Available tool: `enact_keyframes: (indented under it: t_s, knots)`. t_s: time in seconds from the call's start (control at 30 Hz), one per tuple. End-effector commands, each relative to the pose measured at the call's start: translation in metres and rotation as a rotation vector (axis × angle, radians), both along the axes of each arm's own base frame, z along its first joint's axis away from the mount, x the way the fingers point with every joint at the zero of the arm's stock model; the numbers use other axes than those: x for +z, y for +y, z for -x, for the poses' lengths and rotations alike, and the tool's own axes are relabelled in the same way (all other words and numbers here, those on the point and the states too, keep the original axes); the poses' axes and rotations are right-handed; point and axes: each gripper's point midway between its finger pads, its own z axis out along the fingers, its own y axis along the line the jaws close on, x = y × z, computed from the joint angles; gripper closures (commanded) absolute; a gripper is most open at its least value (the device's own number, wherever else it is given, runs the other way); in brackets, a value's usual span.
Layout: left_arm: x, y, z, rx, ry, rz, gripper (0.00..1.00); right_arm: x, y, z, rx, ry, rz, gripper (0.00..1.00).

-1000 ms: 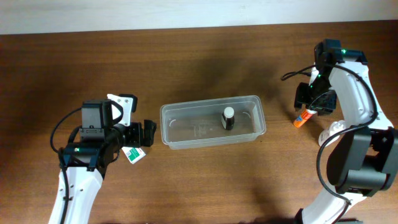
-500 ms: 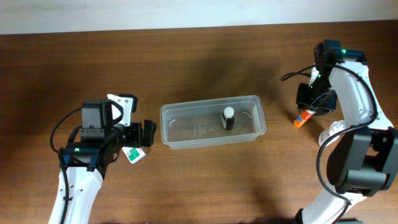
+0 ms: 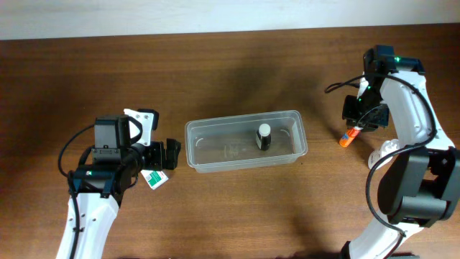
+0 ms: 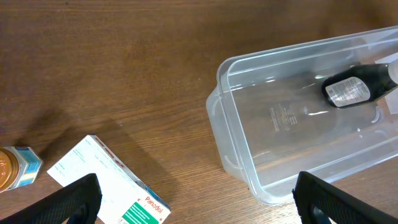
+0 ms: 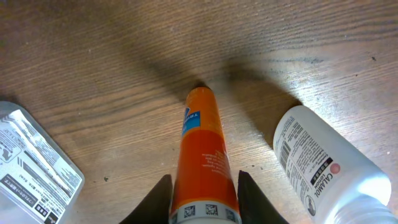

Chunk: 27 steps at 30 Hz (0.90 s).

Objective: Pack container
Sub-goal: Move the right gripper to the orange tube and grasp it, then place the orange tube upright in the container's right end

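The clear plastic container [image 3: 192,147] lies at the table's centre, with a small dark bottle with a white cap [image 3: 264,137] in its right half. In the left wrist view the container [image 4: 273,53] is at the right and the bottle [image 4: 354,89] lies inside it. My left gripper [image 3: 169,155] is open and empty just left of the container, above a white and green Panadol box [image 4: 106,180]. My right gripper [image 5: 205,202] is shut on an orange tube [image 5: 202,143] whose tip touches the table; the tube also shows in the overhead view [image 3: 348,138].
A white calamine lotion bottle [image 5: 323,162] lies right of the orange tube and shows in the overhead view [image 3: 384,151]. A grey printed packet [image 5: 34,168] lies to the tube's left. A small jar with an orange top [image 4: 15,168] sits left of the Panadol box.
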Motion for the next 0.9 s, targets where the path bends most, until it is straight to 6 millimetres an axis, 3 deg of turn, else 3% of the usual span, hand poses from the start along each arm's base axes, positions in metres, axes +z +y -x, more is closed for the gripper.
enact_keyframes:
  t_s: [0.0, 0.23, 0.37, 0.53, 0.67, 0.77, 0.87]
  knots:
    - [0.010, -0.003, -0.004, -0.007, -0.024, 0.011, 0.00, -0.003, -0.001, 0.002, 0.001, 0.007, -0.006, 0.81]
    - [0.010, -0.003, -0.004, -0.007, -0.024, 0.011, 0.00, 0.004, 0.000, -0.002, 0.045, -0.024, -0.003, 0.86]
    - [0.010, -0.003, -0.004, -0.007, -0.024, 0.011, 0.00, 0.028, 0.007, -0.006, 0.090, -0.096, -0.024, 0.85]
    - [0.010, -0.003, -0.004, -0.007, -0.024, 0.011, 0.00, 0.085, 0.047, -0.009, 0.233, -0.268, -0.131, 0.85]
    - [0.010, -0.003, -0.004, -0.007, -0.024, 0.011, 0.00, 0.124, 0.083, 0.003, 0.341, -0.372, -0.145, 0.86]
    - [0.010, -0.003, -0.004, -0.007, -0.025, 0.011, 0.01, 0.141, 0.112, 0.013, 0.426, -0.418, -0.154, 0.85]
    - [0.010, -0.003, -0.004, -0.007, -0.025, 0.011, 0.00, 0.145, 0.137, 0.019, 0.492, -0.424, -0.169, 0.85]
